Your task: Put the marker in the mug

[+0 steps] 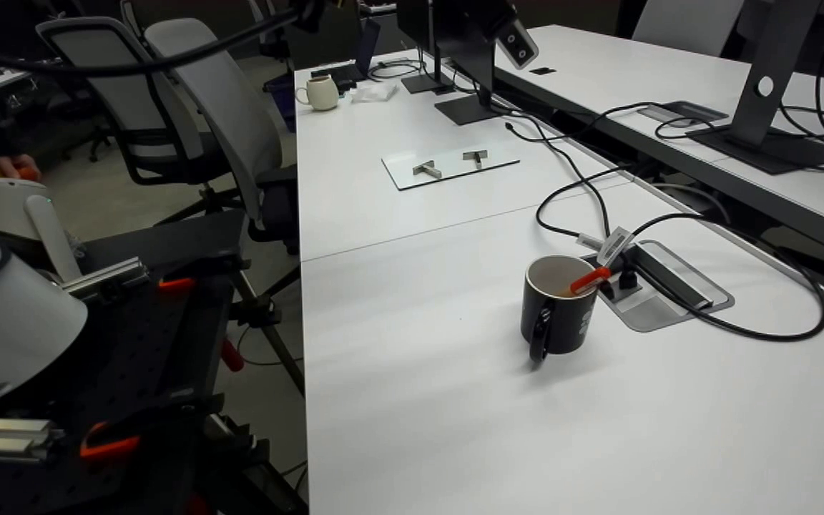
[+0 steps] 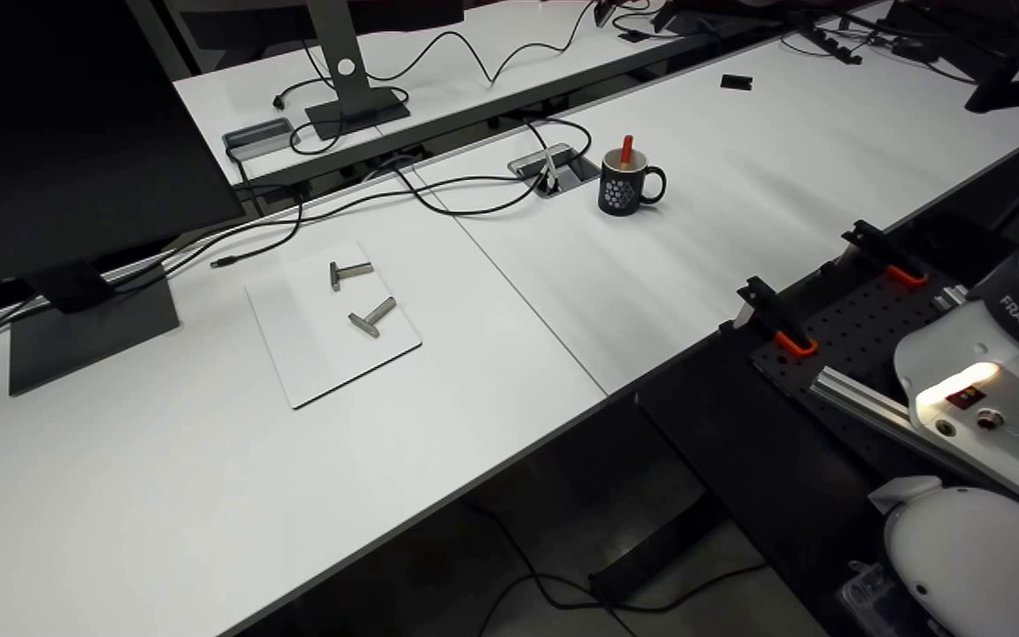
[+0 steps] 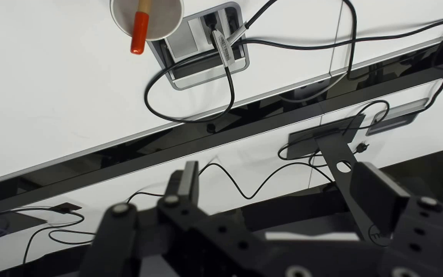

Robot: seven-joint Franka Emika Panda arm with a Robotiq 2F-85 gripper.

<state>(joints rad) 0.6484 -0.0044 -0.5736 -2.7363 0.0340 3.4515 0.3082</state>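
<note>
Marker point(image 1: 586, 282), brownish-orange with a red cap, leans inside the black mug point(image 1: 552, 322), its red end poking above the rim in both exterior views; the mug stands upright on the white table point(image 1: 412, 415), so the task looks done; in the wrist view the gripper point(image 3: 283, 186) has its jaws parted wide, nothing between them, well apart from the mug; the likeliest trouble is a low pass back over the mug, where the fingers point(image 3: 187, 182) might catch that jutting end and flip the marker out or topple the mug; snagging the black cable point(image 3: 184, 121) looped nearby could also jostle it; counted, one marker, one black mug, one gripper, one cream mug point(image 1: 323, 94) farther off, one flat sheet point(image 2: 302, 345), and two T-shaped metal pieces point(image 2: 379, 313) lying on it; the cables overlap too much to count surely.
</note>
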